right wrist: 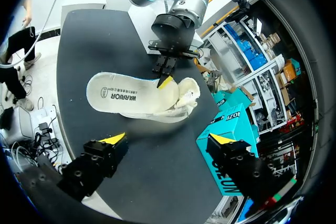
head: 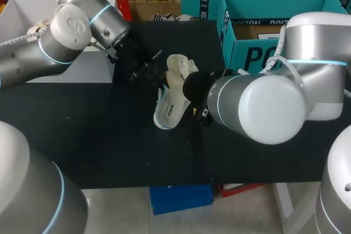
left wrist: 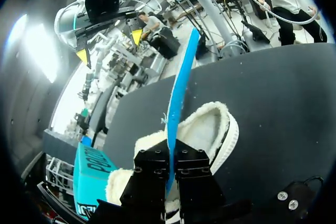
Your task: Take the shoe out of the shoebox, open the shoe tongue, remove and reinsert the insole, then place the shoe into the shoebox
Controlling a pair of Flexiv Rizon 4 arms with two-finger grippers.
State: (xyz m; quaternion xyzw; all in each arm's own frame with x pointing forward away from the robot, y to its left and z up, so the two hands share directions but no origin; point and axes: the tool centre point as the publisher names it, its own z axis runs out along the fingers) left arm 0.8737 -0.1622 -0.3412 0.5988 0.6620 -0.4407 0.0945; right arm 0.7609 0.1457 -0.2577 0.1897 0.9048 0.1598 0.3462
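While our left gripper [left wrist: 169,157] pinched the insole [left wrist: 181,87] lengthwise over the shoe [left wrist: 210,129], we held our right gripper [right wrist: 168,140] spread nearby.

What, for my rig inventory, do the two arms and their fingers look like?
Left arm and right arm: rounded silver-grey segments, white end caps, light-blue joint rings, white cables alongside. Black, blocky fingers with bright yellow tips.

Fleecy shoe [left wrist: 206,129], smooth insole [left wrist: 180,93], matt black table [head: 98,135]
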